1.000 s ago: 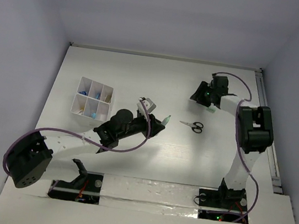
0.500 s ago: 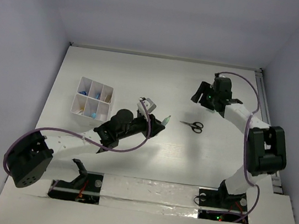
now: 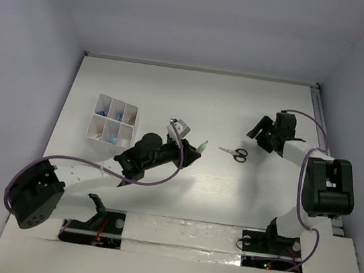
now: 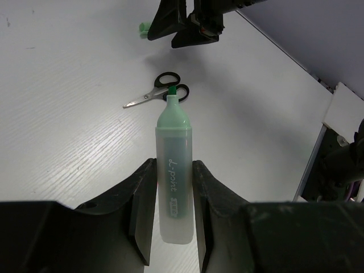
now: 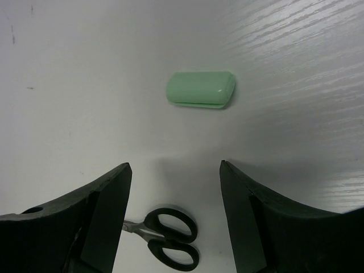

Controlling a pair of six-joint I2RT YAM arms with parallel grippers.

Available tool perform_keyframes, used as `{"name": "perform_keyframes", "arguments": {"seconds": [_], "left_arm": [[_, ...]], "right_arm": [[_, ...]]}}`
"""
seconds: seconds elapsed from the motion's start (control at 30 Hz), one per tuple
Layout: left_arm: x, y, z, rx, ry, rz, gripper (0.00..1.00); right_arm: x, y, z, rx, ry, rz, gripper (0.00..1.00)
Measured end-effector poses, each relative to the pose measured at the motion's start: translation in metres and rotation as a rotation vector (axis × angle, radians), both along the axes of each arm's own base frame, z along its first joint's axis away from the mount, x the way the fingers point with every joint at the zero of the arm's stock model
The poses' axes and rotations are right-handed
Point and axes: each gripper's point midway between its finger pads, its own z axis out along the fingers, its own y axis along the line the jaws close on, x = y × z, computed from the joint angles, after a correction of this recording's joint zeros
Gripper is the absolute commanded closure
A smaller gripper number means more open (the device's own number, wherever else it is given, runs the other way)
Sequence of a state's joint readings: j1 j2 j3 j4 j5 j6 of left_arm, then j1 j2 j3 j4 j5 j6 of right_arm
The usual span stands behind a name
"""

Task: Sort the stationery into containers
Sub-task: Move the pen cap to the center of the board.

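The white table (image 3: 228, 197) carries a white six-compartment box (image 3: 94, 126) toward its left side. Black-handled scissors (image 3: 234, 154) lie right of centre, with a pale green cap (image 5: 200, 89) near them, not touching.

In the left wrist view, the tip of the green highlighter (image 4: 174, 176) covers part of one handle loop of the scissors (image 4: 160, 90). The fingers (image 4: 141, 210) of the left gripper (image 4: 173, 166) hide the barrel's sides and run off the lower edge. The right gripper (image 4: 162, 41) is cut by the top edge there and hides all but one end of the green cap (image 4: 144, 27). In the right wrist view, the scissors' blades pass behind one finger, so their points are unseen. From above, the contents of the white six-compartment box (image 3: 95, 126) are too small to name beyond blue specks.
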State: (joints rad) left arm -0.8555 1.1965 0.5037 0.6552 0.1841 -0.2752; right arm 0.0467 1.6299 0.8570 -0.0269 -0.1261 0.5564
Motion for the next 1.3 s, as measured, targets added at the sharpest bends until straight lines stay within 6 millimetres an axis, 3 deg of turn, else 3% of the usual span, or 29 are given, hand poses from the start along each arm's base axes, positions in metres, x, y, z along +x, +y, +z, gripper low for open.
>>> {"name": "perform_keyframes", "arguments": {"seconds": [0.17, 0.3, 1.03, 1.3], "left_arm": [[0.000, 0.000, 0.000, 0.000, 0.000, 0.000, 1.00], [0.000, 0.000, 0.000, 0.000, 0.000, 0.000, 1.00], [0.000, 0.000, -0.002, 0.004, 0.004, 0.000, 1.00], [0.001, -0.001, -0.009, 0.019, 0.017, 0.000, 1.00]], "right_arm": [[0.009, -0.001, 0.004, 0.025, -0.033, -0.020, 0.30], [0.014, -0.003, -0.009, 0.037, -0.018, -0.036, 0.30], [0.066, -0.020, -0.008, -0.022, -0.072, -0.073, 0.30], [0.082, -0.021, -0.010, -0.050, -0.071, -0.045, 0.40]]}}
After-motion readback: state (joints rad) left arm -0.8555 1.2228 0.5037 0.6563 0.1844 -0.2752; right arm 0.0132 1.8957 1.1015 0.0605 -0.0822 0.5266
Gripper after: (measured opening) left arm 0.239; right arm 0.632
